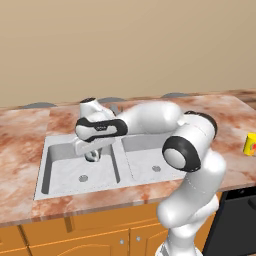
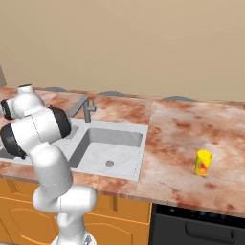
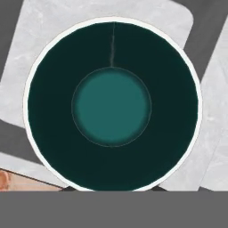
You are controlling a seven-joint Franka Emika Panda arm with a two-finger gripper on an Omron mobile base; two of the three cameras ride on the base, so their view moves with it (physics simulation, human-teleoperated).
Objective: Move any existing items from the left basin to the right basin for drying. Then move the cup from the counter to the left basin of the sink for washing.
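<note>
Teal-lined mug upright above left basin; yellow cup on counter

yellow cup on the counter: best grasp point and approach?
Grip the yellow cup across its side wall near mid-height, coming from above or the front. It stands upright on the counter, handleless and narrow, with bare worktop around it, so the pincer can likely straddle it.

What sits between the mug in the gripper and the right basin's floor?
Just the sink's central divider: in the left base view the mug hangs over the left basin, with the right basin past that divider.
</note>
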